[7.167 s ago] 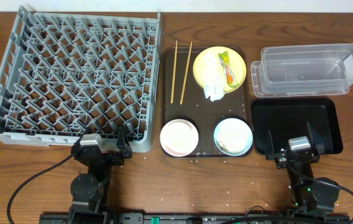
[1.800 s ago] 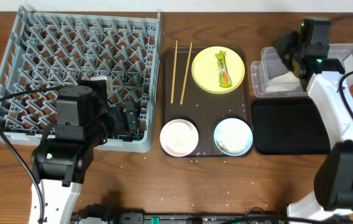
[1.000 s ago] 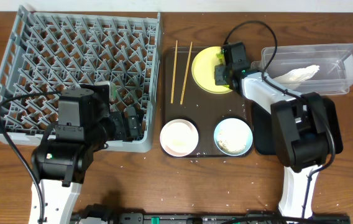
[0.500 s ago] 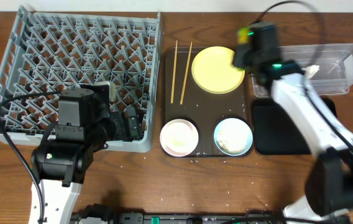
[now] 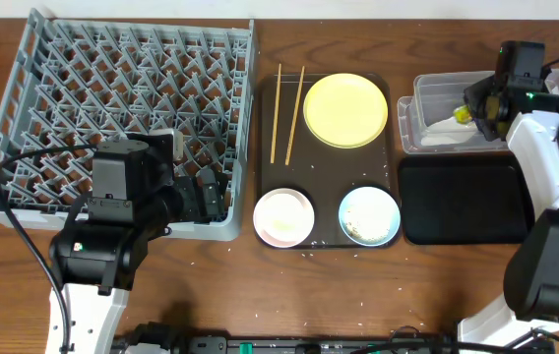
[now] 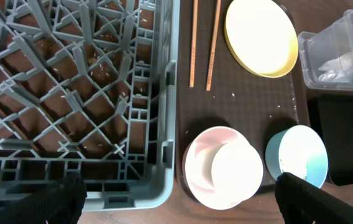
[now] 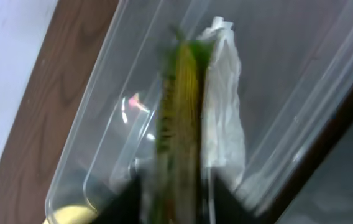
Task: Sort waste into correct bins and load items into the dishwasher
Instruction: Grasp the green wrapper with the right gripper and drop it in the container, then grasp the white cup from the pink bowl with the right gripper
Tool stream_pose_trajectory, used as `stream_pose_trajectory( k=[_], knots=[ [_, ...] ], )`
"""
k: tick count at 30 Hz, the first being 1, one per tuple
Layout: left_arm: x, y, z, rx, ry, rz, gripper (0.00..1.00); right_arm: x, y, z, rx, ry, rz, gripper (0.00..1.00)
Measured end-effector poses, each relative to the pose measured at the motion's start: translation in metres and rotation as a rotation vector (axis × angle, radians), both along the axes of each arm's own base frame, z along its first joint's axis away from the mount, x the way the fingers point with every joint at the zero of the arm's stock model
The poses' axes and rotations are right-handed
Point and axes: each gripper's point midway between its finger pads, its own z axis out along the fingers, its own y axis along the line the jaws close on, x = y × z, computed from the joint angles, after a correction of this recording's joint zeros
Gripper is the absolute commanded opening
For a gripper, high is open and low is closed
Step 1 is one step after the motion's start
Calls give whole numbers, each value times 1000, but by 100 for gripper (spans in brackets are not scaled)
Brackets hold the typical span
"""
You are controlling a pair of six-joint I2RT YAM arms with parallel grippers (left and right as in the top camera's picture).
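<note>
My right gripper (image 5: 476, 108) hangs over the clear tub (image 5: 540, 84), open. The green-and-orange wrapper (image 7: 179, 118) shows blurred between its fingers, with a gap on each side, beside the white napkin (image 7: 223, 112) lying in the tub. My left gripper (image 6: 189, 202) is wide open and empty above the front right corner of the grey dish rack (image 5: 112, 118). The yellow plate (image 5: 346, 109) is bare. Beside it lie two chopsticks (image 5: 286, 113). A white bowl (image 6: 195, 165) holds a small white cup (image 6: 235, 168). The blue bowl (image 5: 369, 216) holds rice scraps.
Plate, chopsticks and both bowls rest on a dark brown serving tray (image 5: 324, 167) between the rack and the bins. The glossy black tray (image 5: 462, 202) lies just in front of the tub. Rice grains dot the wooden table near its front edge.
The right arm swung from the yellow plate to the clear tub carrying the wrapper, and its jaws have parted. The plate is now bare. The left arm has risen a little and turned.
</note>
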Motion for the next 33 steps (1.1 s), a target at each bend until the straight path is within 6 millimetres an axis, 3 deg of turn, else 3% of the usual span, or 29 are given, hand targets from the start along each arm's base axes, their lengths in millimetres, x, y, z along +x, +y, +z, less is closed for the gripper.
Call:
stream_pose_trajectory(
  k=[5,8,12,15,16,21,25,28,33],
  knots=[
    [0,0,0,0,0,0,98,8,12,9,0,-37,122,87],
    [0,0,0,0,-2,0,98,8,29,28,16,-82,254,85],
    [1,0,1,0,-5,0,98,-5,71,81,21,-206,556,72],
    [1,0,1,-1,-8,0,98,-35,114,104,51,-228,784,60],
    [1,0,1,-1,-7,0,98,-54,141,105,85,-209,906,60],
    [0,3,3,12,-2,11,98,-121,220,74,181,-25,1249,57],
    [4,6,29,18,-52,32,98,-165,276,55,119,59,1487,58],
    [8,7,55,2,-116,53,98,-187,301,35,8,115,1584,55],
    [5,8,64,-15,-134,77,98,-201,331,-6,-134,105,1665,53]
  ],
)
